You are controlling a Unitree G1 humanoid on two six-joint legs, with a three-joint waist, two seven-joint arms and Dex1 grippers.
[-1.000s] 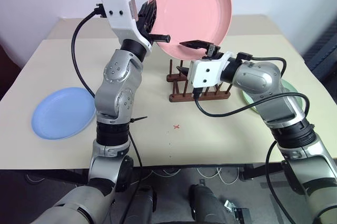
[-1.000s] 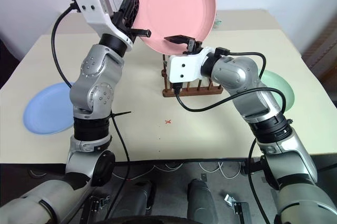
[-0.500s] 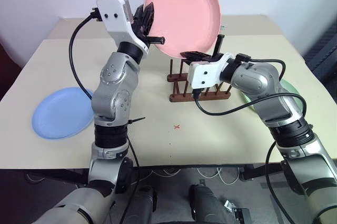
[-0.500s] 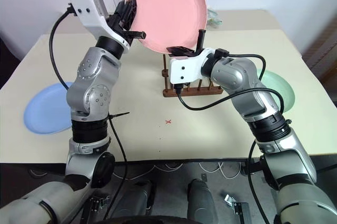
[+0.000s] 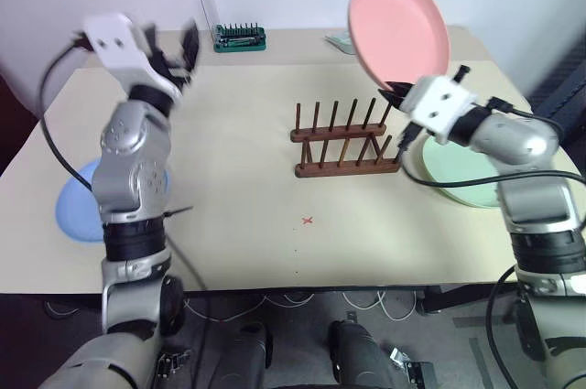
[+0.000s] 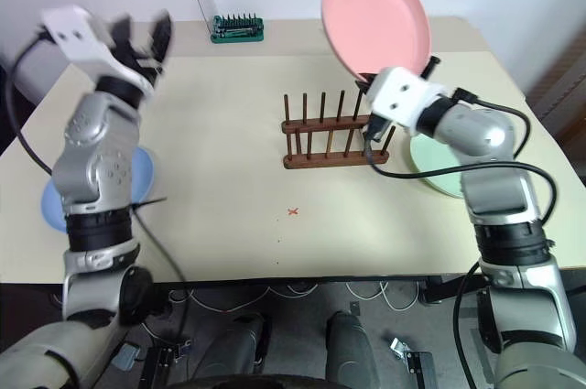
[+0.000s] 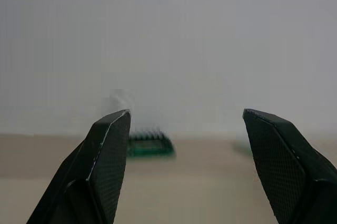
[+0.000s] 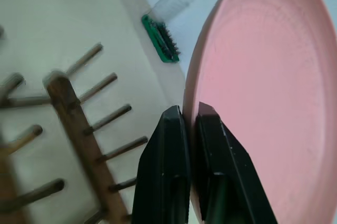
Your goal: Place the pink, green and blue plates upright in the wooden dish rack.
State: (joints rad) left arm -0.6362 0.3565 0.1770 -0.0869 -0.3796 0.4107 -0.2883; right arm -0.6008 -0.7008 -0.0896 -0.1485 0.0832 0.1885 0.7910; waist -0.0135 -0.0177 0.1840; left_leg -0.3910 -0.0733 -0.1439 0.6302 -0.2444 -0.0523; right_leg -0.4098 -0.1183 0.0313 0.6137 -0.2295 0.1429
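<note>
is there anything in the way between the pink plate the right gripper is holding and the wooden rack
Nothing visible. The right gripper pinches the rim of the pink plate, holding it upright above the right end of the wooden dish rack. The rack's slots hold no plates, and the green plate lies flat to its right.

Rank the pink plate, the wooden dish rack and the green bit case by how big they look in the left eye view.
1. Pink plate, though raised nearer the camera.
2. Wooden dish rack, about as wide, less area.
3. Green bit case, far back, so smallness partly distance.
</note>
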